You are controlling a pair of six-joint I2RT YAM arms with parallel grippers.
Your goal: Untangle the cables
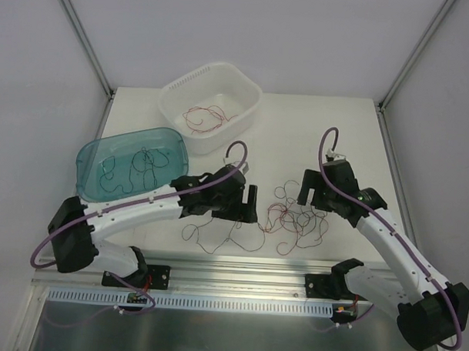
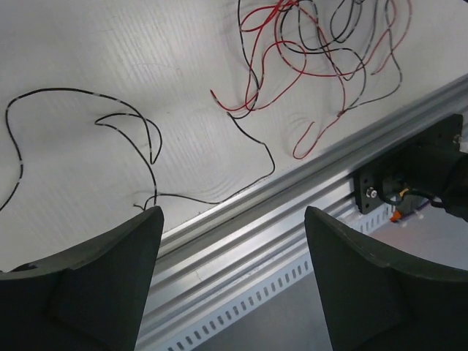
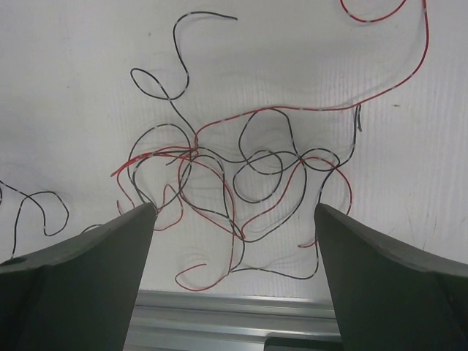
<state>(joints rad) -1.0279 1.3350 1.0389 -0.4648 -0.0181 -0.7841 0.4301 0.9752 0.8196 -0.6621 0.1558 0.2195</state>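
Reading the overhead view as a clock face, the sorting looks partly done: a few red wires point(image 1: 208, 117) lie in the white perforated basket point(image 1: 176, 92) at about 11 o'clock, and several black wires point(image 1: 138, 166) lie in the teal translucent tub point(image 1: 85, 151) at about 9 o'clock. What is left is the clump of red and black wires point(image 1: 298, 220) on the white table point(image 1: 298, 124) at about 4 o'clock, its loops crossing over and through one another. A loose black strand point(image 1: 217, 238) lies apart from the clump, toward 6 o'clock, just inside the aluminium rail point(image 1: 246, 270). The left gripper point(image 1: 250, 203) hovers at 9 o'clock of the clump with its jaws apart and nothing between them. Its wrist camera shows the loose strand just ahead of one fingertip. The right gripper point(image 1: 309, 192) hangs at the clump's 12 o'clock edge, jaws also wide and empty, with the knot directly beyond them in its own camera. Judging by this, most of the untangling is yet to do. Both arms crowd the same small patch, and the rail borders the wires closely at 6 o'clock, so low grabs there could be awkward.
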